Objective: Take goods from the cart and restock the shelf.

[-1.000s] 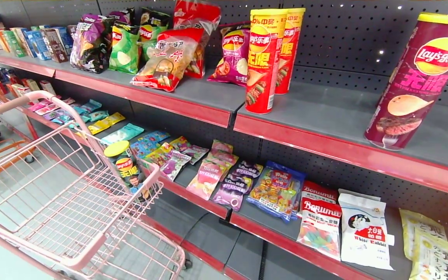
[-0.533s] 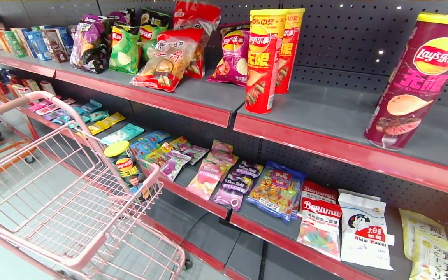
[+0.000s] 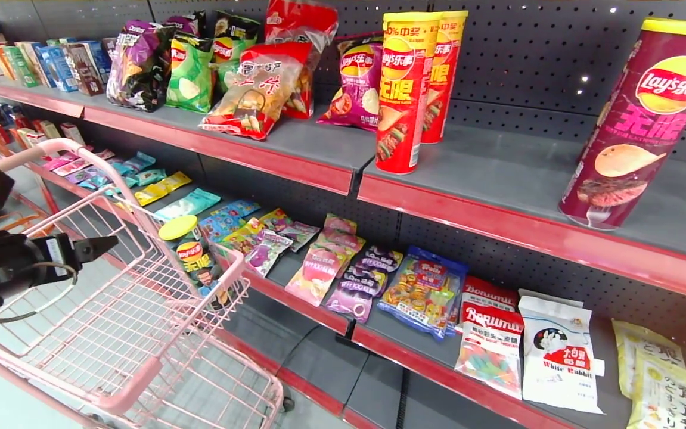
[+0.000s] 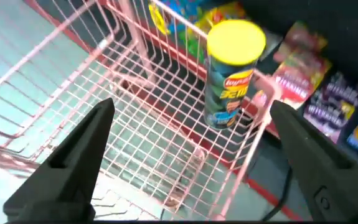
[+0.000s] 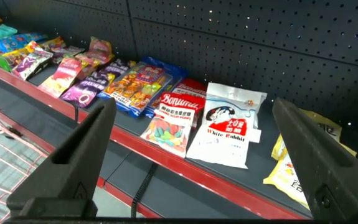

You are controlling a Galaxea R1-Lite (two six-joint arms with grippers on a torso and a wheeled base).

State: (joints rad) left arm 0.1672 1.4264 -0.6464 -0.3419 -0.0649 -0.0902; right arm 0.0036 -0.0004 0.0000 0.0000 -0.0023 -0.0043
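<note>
I'm on the pick: my left gripper [image 4: 194,158] hangs over the cart [image 3: 140,378], fingers wide apart, chip can [image 4: 233,68] upright in its shelf-side corner (yellow lid up). Next: descend, straddle it, close.

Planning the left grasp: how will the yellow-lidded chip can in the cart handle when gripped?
The can looks like a rigid tube, so probably stiff under the left tool. Tall, narrow, standing in the cart corner: a nudge may tip it against the wire. Round body would likely roll if it falls.
</note>
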